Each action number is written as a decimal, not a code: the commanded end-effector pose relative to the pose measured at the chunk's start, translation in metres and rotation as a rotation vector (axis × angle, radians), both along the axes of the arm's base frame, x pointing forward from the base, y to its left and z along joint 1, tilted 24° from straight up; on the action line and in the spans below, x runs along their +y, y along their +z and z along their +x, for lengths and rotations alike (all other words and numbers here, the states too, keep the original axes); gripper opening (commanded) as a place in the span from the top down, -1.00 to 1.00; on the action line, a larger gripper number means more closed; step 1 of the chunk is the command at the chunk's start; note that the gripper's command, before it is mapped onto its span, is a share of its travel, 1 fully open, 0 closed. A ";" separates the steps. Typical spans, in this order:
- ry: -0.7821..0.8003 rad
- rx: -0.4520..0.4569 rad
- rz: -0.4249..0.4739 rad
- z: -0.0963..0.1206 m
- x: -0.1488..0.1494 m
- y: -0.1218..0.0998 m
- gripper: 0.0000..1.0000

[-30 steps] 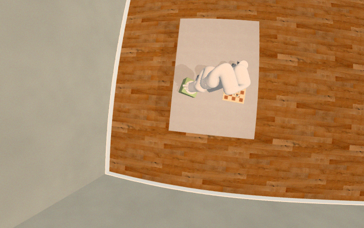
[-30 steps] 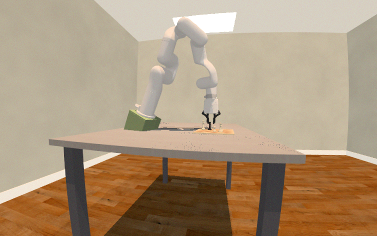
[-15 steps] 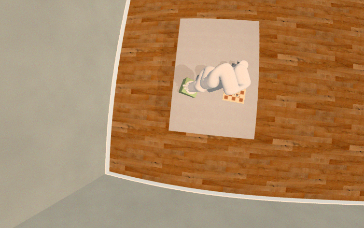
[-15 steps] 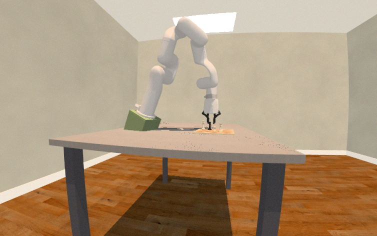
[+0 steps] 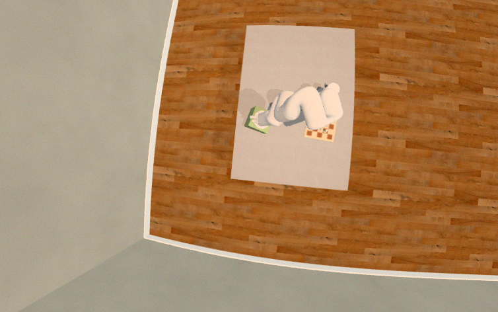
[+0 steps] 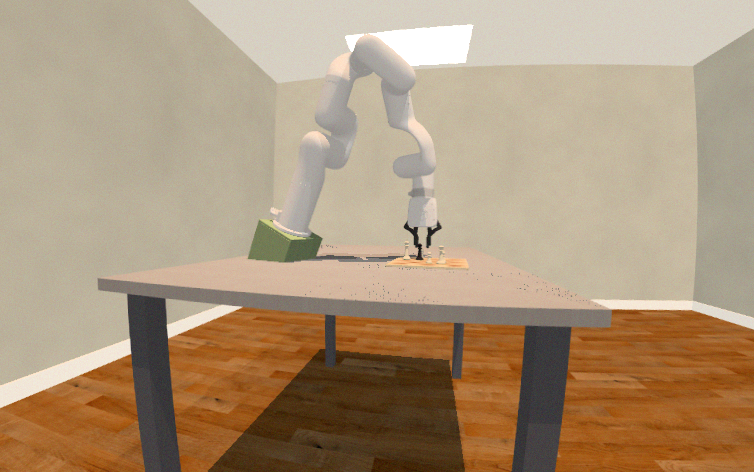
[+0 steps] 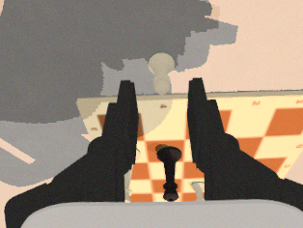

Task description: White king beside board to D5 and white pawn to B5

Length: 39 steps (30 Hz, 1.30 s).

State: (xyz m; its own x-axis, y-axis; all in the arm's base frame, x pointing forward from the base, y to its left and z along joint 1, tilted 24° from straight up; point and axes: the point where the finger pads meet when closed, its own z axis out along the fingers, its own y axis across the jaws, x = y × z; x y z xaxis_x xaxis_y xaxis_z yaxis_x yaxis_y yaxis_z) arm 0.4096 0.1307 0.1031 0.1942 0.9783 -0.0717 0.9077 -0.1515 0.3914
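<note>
Black, my end effector [image 5: 322, 88] [image 6: 421, 246] [image 7: 161, 97] stands partly spread, its two fingers apart with nothing gripped between them. Nearest its tips, in the wrist view, is a pale piece [image 7: 161, 72] that I take for the white pawn. It stands upright beside the board, just off the numbered edge, and shows in the gap between my fingertips, one finger to either side. Its long axis runs up from the surface [image 5: 294, 158] [image 6: 333, 289] [image 7: 270, 29], and I seem to point down nearly along it, so the coming move looks like a straight descent, then a squeeze from both sides. How much height is left I cannot tell.

Nearer, on this side of that edge, lies the board [image 5: 332, 140] [image 6: 456, 265] [image 7: 236, 101], with a dark piece [image 6: 420, 252] [image 7: 170, 169] upright on it. My inner side faces that piece, so a sideways drift could brush it. Beside it, pale pieces stand on the squares; whether one is the white king on D5, I cannot make out. B5 comes after the grasp, I judge.
</note>
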 end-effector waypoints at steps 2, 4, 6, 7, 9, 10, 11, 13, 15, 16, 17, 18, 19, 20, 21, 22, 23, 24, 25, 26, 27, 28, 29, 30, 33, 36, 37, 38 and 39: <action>0.001 -0.003 0.001 0.001 0.001 0.001 0.31; 0.001 -0.003 0.001 0.001 0.001 0.001 0.31; 0.001 -0.003 0.001 0.001 0.001 0.001 0.31; 0.001 -0.003 0.001 0.001 0.001 0.001 0.31; 0.001 -0.003 0.001 0.001 0.001 0.001 0.31; 0.001 -0.003 0.001 0.001 0.001 0.001 0.31; 0.001 -0.003 0.001 0.001 0.001 0.001 0.31; 0.001 -0.003 0.001 0.001 0.001 0.001 0.31; 0.001 -0.003 0.001 0.001 0.001 0.001 0.31; 0.001 -0.003 0.001 0.001 0.001 0.001 0.31; 0.001 -0.003 0.001 0.001 0.001 0.001 0.31; 0.001 -0.003 0.001 0.001 0.001 0.001 0.31; 0.001 -0.003 0.001 0.001 0.001 0.001 0.31; 0.001 -0.003 0.001 0.001 0.001 0.000 0.31; 0.001 -0.003 0.001 0.001 0.001 0.000 0.31; 0.001 -0.003 0.001 0.001 0.001 0.000 0.31; 0.001 -0.003 0.001 0.001 0.001 0.000 0.31; 0.001 -0.003 0.001 0.002 0.000 -0.001 0.31; 0.001 -0.003 0.001 0.002 0.000 -0.002 0.31; 0.001 -0.003 0.001 0.002 0.000 -0.003 0.31; 0.001 -0.003 0.001 0.003 0.000 -0.004 0.31; 0.001 -0.003 0.001 0.004 0.000 -0.006 0.31; 0.001 -0.003 0.001 0.004 -0.001 -0.007 0.31; 0.001 -0.003 0.001 0.005 -0.001 -0.009 0.31; 0.001 -0.003 0.001 0.007 -0.002 -0.014 0.31; 0.001 -0.003 0.001 0.009 -0.002 -0.020 0.31; 0.001 -0.003 0.001 0.010 -0.003 -0.021 0.31; 0.001 -0.003 0.001 0.010 -0.003 -0.021 0.31; 0.001 -0.003 0.001 0.010 -0.003 -0.021 0.31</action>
State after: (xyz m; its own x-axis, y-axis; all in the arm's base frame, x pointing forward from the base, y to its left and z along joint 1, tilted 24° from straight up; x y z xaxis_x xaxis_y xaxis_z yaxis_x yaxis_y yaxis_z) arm 0.4166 0.1275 0.0848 0.1924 0.9789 -0.0688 0.9103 -0.1519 0.3851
